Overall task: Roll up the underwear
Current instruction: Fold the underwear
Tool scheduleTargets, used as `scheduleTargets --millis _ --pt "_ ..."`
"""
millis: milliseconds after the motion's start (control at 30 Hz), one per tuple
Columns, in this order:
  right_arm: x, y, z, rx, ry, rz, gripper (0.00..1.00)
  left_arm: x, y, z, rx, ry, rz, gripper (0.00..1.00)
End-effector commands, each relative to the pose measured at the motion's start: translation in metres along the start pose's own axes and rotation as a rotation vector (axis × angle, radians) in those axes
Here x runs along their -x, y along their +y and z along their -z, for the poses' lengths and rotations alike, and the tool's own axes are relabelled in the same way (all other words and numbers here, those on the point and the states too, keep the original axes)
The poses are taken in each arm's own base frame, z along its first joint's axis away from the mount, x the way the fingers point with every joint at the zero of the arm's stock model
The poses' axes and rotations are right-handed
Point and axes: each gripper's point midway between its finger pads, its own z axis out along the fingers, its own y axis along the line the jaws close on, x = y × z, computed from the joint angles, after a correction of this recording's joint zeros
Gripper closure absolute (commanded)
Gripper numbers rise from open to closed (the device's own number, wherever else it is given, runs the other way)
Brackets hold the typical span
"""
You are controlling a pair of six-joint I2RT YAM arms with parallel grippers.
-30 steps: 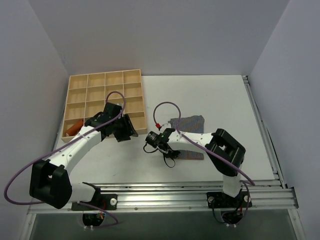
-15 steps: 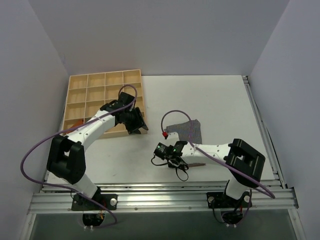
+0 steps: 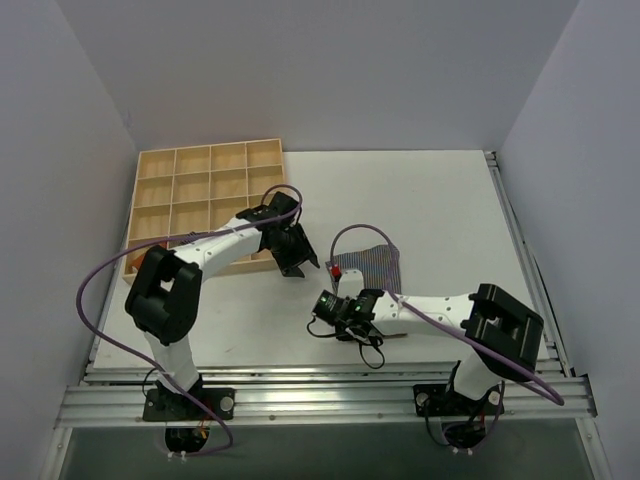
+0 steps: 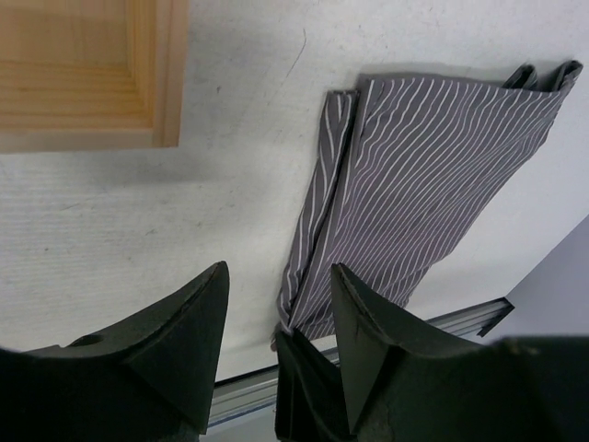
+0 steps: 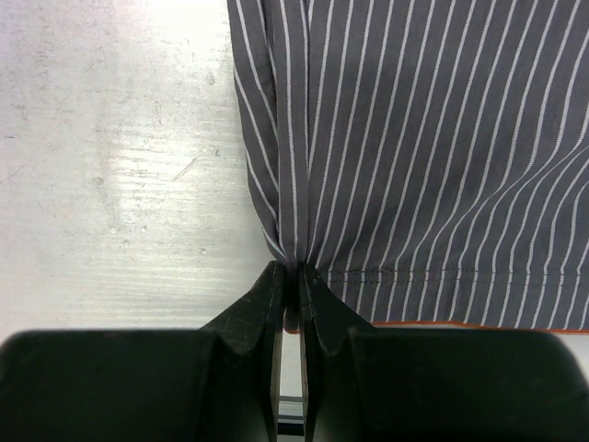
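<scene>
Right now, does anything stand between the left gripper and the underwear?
Nothing visible does. Only bare table lies between the open left gripper and the underwear, one corner of which the right gripper pinches.

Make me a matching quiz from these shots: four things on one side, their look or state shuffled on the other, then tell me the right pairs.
Column one:
1. left gripper
2. right gripper
3. underwear
4. wooden tray

Column two:
a. grey with thin white stripes
b. jaws shut on a striped hem
c. divided into square compartments
d. jaws open, nothing between them

Pairs: 1-d, 2-b, 3-a, 4-c
</scene>
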Motion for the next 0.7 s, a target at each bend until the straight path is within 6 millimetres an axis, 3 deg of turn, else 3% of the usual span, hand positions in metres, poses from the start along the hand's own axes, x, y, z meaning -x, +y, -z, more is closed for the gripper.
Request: scheduleTargets --millis 0,133,400,667 --pt "-0.010 0.001 0.006 0.022 0.020 -0.023 1.00 0.014 -0.032 -0.002 -0.065 -0.055 0.039 0.43" --pt "-0.009 0.002 0.007 0.031 0.008 -0.032 1.00 0.007 -0.041 -0.010 -0.056 -0.051 0.029 0.43" --pt "-0.013 0.003 0.008 0.037 0.012 -0.031 1.00 0.004 -0.038 -0.038 -0.040 -0.044 0.030 0.42" --pt "-0.015 0.002 0.011 0.043 0.012 -0.036 1.00 -0.001 -0.023 -0.060 -0.003 -0.028 0.027 0.42"
